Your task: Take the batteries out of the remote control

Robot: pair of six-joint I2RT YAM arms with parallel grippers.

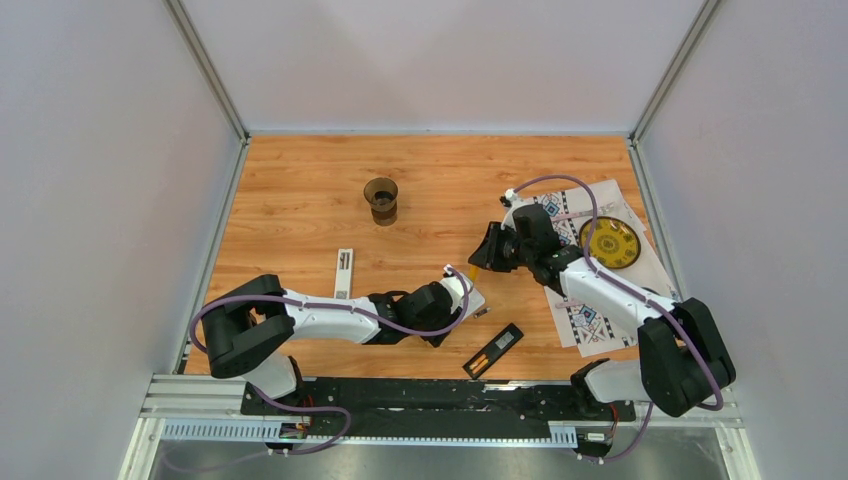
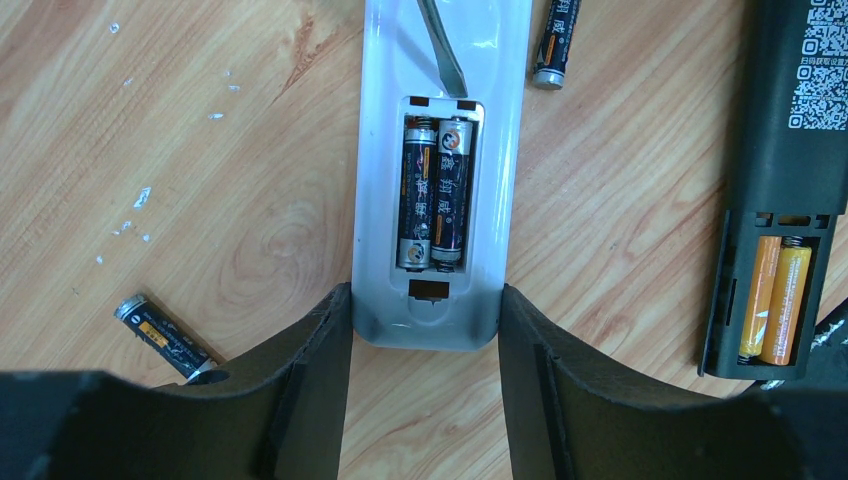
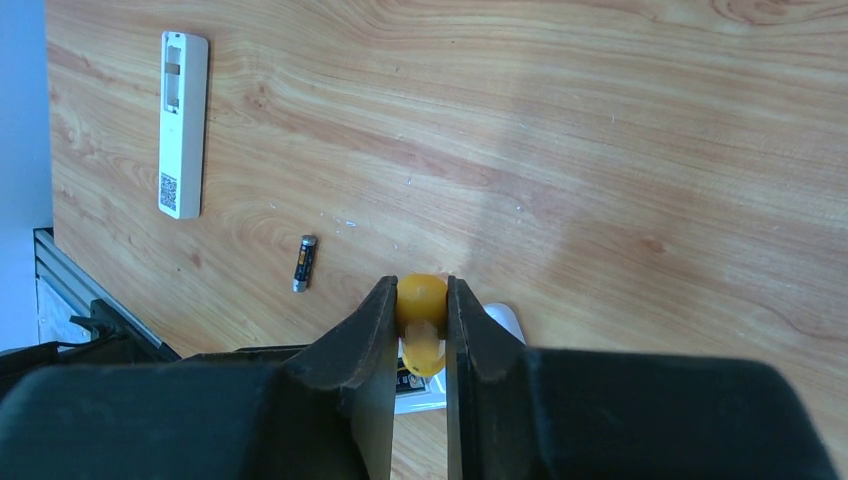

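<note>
The table (image 2: 180,200) is smooth wood grain. The white remote (image 2: 378,200) is glossy plastic, its batteries (image 2: 436,190) shiny-wrapped with metal ends; the black remote (image 2: 790,150), at five o'clock, looks matt.

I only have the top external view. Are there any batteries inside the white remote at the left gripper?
Observer: Yes. The left wrist view shows two dark batteries lying side by side in the open compartment of the white remote.
Operator: What is the right gripper holding?
Observer: Its wrist view shows it shut on the orange handle of a screwdriver.
</note>
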